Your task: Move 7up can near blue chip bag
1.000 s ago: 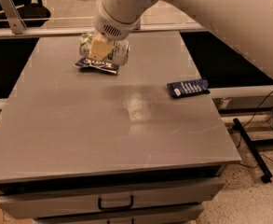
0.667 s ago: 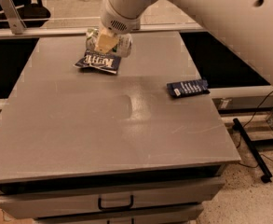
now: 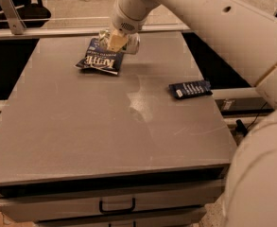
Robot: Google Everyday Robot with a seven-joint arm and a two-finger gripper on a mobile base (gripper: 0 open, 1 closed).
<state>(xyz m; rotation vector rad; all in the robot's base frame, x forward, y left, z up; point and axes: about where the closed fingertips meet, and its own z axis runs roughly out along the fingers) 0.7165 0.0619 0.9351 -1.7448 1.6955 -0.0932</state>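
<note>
The blue chip bag (image 3: 99, 60) lies flat at the far middle of the grey table (image 3: 105, 126), its white lettering facing up. The 7up can (image 3: 131, 43), silver and dented, is just beyond the bag's far right corner, right at the bag's edge. My gripper (image 3: 115, 41) comes down from the upper right and is shut on the can, covering its middle. The can hangs clear above the table.
A smaller narrow dark-blue packet with white stripes (image 3: 191, 89) lies near the table's right edge. A drawer with a dark handle (image 3: 116, 205) sits under the table's front edge. My white arm (image 3: 213, 27) crosses the upper right. A rail (image 3: 43, 31) runs behind the table.
My gripper has moved a little to the right along the bag's far edge, and the can has gone with it. The bag and the striped packet have stayed put.
</note>
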